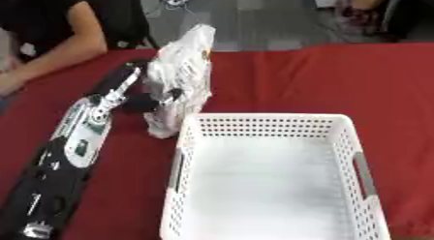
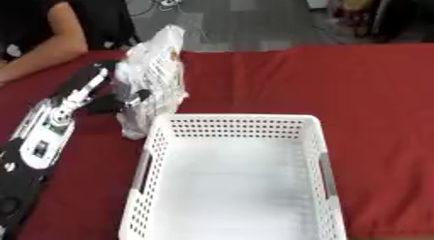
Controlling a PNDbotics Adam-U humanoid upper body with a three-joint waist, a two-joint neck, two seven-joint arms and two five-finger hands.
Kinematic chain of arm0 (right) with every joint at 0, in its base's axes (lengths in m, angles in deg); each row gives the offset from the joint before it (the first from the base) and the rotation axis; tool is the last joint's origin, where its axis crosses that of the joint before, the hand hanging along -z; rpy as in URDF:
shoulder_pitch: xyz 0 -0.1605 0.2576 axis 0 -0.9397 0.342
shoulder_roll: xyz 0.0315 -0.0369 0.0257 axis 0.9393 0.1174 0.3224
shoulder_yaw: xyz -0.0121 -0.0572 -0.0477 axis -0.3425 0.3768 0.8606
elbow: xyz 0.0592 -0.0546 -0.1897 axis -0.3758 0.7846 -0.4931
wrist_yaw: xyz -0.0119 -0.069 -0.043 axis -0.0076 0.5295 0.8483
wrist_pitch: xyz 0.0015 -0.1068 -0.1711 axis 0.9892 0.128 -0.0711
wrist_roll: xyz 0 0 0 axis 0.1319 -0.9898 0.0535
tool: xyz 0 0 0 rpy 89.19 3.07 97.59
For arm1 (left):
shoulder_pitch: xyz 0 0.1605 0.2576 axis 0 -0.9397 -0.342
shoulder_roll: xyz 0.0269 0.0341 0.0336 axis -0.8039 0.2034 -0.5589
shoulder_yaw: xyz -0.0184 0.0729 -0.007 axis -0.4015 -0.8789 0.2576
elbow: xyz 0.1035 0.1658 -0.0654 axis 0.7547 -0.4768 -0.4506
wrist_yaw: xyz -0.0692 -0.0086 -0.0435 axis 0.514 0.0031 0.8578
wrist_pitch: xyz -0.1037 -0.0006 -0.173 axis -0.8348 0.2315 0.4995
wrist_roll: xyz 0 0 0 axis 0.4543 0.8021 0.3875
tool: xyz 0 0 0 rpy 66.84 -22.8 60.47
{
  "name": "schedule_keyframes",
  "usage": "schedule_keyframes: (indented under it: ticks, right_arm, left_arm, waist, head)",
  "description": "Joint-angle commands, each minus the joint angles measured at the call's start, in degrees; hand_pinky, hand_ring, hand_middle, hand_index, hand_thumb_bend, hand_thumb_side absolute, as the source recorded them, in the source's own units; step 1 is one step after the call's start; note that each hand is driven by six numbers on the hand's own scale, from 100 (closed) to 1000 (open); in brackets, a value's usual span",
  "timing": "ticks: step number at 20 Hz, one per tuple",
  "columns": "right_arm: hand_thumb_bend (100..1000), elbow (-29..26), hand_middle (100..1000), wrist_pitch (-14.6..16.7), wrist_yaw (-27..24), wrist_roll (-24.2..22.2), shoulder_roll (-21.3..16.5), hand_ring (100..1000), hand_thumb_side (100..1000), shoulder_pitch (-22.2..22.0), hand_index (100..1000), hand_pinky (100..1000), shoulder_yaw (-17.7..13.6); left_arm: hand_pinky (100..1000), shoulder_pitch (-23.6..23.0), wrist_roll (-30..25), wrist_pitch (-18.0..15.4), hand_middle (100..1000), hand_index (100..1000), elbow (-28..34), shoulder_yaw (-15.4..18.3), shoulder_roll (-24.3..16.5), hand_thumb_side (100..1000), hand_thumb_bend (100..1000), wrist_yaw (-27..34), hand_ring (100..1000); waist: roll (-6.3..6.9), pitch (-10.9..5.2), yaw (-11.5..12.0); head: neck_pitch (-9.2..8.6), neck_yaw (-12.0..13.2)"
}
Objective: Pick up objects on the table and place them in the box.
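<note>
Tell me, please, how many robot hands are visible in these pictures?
1. The black left hand is at the left of the red table, open at the white crinkled plastic bag behind the white perforated plastic box. The right hand is out of view.

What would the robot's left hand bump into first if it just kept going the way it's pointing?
Nothing new: the left hand is already open at the white plastic bag. Beyond the bag, probably bare red tablecloth, though depth is unclear.

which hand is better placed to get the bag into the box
Left. The left hand is already open at the white bag, which stands upright just beyond the far left corner of the white box. The right hand shows in neither view.
</note>
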Motion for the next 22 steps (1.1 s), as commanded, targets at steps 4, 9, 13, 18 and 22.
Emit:
schedule_keyframes:
  ticks: [4, 9, 13, 18, 22]
  right_arm:
    - [305, -0.93, 856, -0.02, -0.12, -0.14, -0.89, 778, 988, 0.53, 1000, 562, -0.04]
    - [303, -0.93, 856, -0.06, -0.1, -0.24, -0.85, 779, 987, 0.55, 1000, 562, 0.0]
    - [304, -0.93, 856, -0.14, -0.05, -0.27, -0.81, 778, 986, 0.53, 1000, 561, -0.01]
    - [304, -0.93, 856, -0.22, 0.03, -0.28, -0.9, 778, 985, 0.51, 1000, 561, 0.0]
    - [303, -0.93, 856, -0.3, 0.14, -0.31, -1.14, 778, 985, 0.38, 1000, 561, -0.01]
  left_arm:
    - [515, 0.55, 11.46, 4.93, 441, 554, 0.97, 1.3, -1.26, 633, 100, 0.88, 434]
    - [418, 0.53, 18.04, 5.67, 279, 357, 0.66, 0.44, -1.21, 574, 100, 4.84, 293]
    - [419, 0.43, 18.74, 5.14, 268, 302, 0.3, 0.07, -1.29, 548, 100, 6.09, 283]
    - [431, 0.09, 17.14, 4.8, 265, 280, 1.56, -0.57, -3.22, 534, 100, 7.32, 284]
    - [446, -0.13, 15.06, 4.38, 281, 272, 3.15, -1.74, -6.99, 529, 100, 9.27, 288]
  waist:
    - [-0.16, -0.58, 0.05]
    - [-0.16, -0.58, -0.01]
    - [-0.15, -0.57, -0.05]
    - [0.02, -0.64, -0.17]
    - [0.35, -0.8, -0.18]
  head:
    - [-0.34, 0.2]
    - [-0.35, 0.19]
    - [-0.36, 0.16]
    - [-0.35, 0.11]
    - [-0.36, -0.15]
